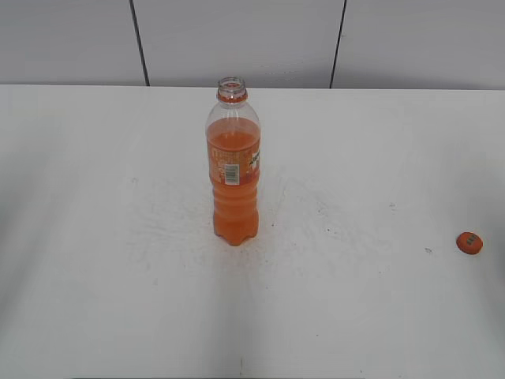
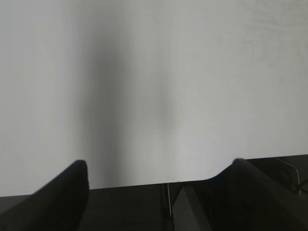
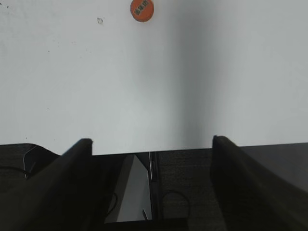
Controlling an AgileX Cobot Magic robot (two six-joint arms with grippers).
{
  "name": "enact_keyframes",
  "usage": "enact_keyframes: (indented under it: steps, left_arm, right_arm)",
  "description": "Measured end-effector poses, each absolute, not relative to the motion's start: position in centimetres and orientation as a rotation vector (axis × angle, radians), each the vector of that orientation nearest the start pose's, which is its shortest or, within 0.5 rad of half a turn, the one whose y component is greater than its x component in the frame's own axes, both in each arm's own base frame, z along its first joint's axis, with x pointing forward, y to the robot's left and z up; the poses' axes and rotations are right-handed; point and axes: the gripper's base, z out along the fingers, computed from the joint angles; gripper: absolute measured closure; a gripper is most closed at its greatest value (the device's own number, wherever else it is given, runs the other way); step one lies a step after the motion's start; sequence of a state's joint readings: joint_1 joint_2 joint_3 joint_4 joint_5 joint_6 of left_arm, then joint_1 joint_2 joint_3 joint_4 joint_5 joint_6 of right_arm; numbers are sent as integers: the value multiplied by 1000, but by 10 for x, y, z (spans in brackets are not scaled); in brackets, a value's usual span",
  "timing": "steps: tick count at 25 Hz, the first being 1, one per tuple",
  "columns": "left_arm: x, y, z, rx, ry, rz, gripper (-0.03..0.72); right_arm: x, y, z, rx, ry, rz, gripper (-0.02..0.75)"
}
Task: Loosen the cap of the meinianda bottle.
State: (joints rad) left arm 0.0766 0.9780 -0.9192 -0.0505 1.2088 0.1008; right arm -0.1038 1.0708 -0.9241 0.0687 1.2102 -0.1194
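Note:
The meinianda bottle stands upright in the middle of the white table, clear plastic with orange drink, an orange label and an orange neck ring. Its mouth is bare. The orange cap lies on the table at the far right; it also shows at the top of the right wrist view. My left gripper is open and empty over the table's front edge. My right gripper is open and empty at the table's front edge, well short of the cap. Neither gripper shows in the exterior view.
A grey panelled wall runs behind the table. Below the table's front edge the wrist views show dark floor and cables.

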Motion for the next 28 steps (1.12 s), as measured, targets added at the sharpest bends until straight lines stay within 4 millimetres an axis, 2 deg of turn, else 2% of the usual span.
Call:
enact_keyframes:
  steps: [8,14,18,24,28]
  left_arm:
    - [117,5,350,27,2569,-1,145]
    - [83,2,359,30,2438,12,145]
    - [60,0,346,29,2373,20,145]
    - [42,-2,311,44,2345,16,145]
    - [17,-3,309,49,2196,26,145]
  right_arm:
    - [110,-8,310,-8,2693,-19,204]
    - [82,-10,318,-20,2573,-105,206]
    - [69,-9,319,-74,2510,-132,206]
    - [47,-4,309,-87,2399,-115,206]
    - [27,-1,307,-84,2272,-120,206]
